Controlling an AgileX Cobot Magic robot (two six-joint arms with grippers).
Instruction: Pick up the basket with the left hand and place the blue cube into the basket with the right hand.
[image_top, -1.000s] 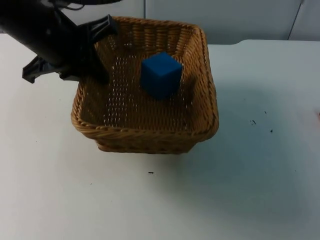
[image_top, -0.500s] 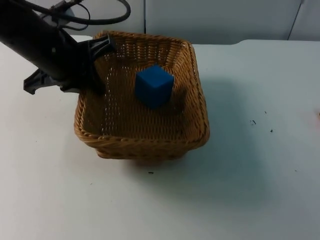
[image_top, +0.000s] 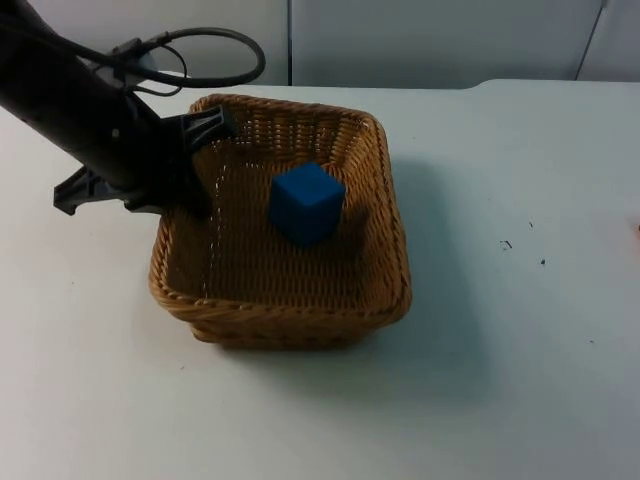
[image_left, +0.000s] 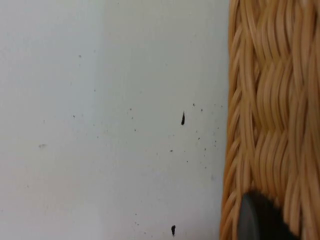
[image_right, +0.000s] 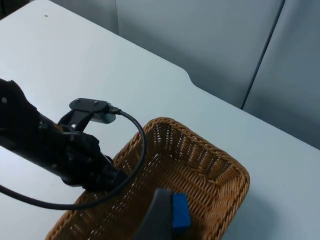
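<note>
Count: one basket (image_top: 285, 320), one cube (image_top: 306, 203), two grippers.
Cube: blue, seen inside the basket on its woven floor, nearer the far wall; also seen in the right wrist view (image_right: 180, 214).
Basket: wicker, set on the white table (image_top: 520, 330); its weave is seen close in the left wrist view (image_left: 270, 100).
Left gripper (image_top: 190, 170): closed over the basket's left wall, one finger inside, one outside; a fingertip (image_left: 257, 220) is pressed against the wicker.
Right gripper (image_right: 160, 220): held high above the table, looking down on the basket; whether its fingers are apart cannot be told.
Change: the basket is lower and nearer the table than one second ago; its shadow has been drawn in beneath it.
</note>
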